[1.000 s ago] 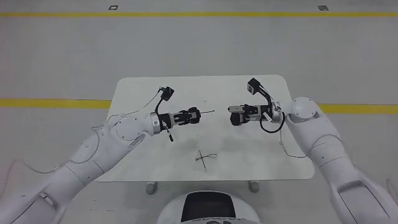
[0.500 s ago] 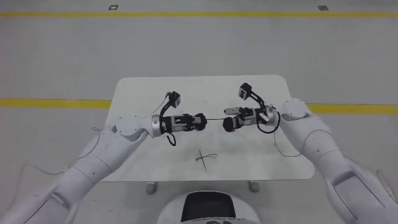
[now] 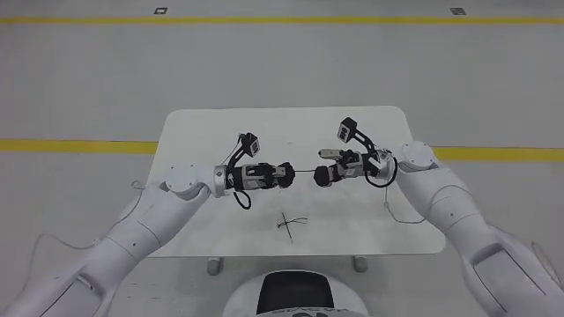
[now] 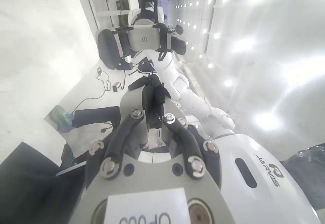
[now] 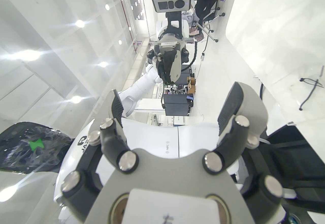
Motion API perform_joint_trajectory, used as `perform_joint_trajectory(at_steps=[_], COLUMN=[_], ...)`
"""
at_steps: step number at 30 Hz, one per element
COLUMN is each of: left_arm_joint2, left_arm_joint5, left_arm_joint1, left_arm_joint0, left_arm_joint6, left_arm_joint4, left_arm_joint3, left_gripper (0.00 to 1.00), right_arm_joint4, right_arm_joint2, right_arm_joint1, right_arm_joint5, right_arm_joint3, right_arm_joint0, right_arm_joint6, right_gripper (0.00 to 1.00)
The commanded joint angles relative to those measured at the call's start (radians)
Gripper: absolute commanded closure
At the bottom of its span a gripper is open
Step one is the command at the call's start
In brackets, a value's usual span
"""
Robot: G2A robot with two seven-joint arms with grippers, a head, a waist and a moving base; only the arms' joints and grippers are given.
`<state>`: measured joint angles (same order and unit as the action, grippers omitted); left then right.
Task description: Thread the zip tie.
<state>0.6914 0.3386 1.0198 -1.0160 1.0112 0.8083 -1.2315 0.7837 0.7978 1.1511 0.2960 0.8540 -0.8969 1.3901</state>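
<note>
Above the middle of the white table (image 3: 379,220), my left gripper (image 3: 287,173) is shut on a thin black zip tie (image 3: 302,173). The tie's free end sticks out level toward my right gripper (image 3: 324,165). That gripper is open and faces the left one, with the tie's tip at its fingers. In the left wrist view my left gripper (image 4: 153,87) has its fingers pressed together, and the open right gripper (image 4: 143,40) is straight ahead. In the right wrist view my right gripper (image 5: 175,105) has wide-spread fingers framing the shut left gripper (image 5: 168,68).
Loose black zip ties (image 3: 289,223) lie crossed on the table near its front edge, below the gap between the grippers; they also appear as loose ties (image 5: 309,86) in the right wrist view. Grey floor with yellow lines surrounds the table.
The left gripper has carried the zip tie to the right toward the table's middle. The right gripper has moved left to meet it. Little has shifted in the last half second.
</note>
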Motion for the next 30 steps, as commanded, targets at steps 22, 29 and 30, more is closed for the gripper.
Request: perform_joint_trajectory(at_steps=[22, 29, 30], left_arm_joint2=[-0.001, 0.005, 0.006], left_arm_joint5=[-0.030, -0.035, -0.035], left_arm_joint1=[0.036, 0.042, 0.042], left_arm_joint0=[0.021, 0.020, 0.020], left_arm_joint6=[0.038, 0.045, 0.046], left_arm_joint4=[0.013, 0.009, 0.009], left_arm_joint3=[0.070, 0.076, 0.077], left_gripper=[1.00, 1.00, 1.00], right_arm_joint4=[0.105, 0.112, 0.112], right_arm_joint2=[-0.104, -0.110, -0.111], right_arm_joint1=[-0.056, -0.064, -0.065], right_arm_joint5=[0.044, 0.044, 0.044], right_arm_joint3=[0.013, 0.022, 0.023], right_arm_joint0=[0.028, 0.029, 0.029], right_arm_joint6=[0.000, 0.000, 0.000], right_gripper=[0.84, 0.87, 0.89])
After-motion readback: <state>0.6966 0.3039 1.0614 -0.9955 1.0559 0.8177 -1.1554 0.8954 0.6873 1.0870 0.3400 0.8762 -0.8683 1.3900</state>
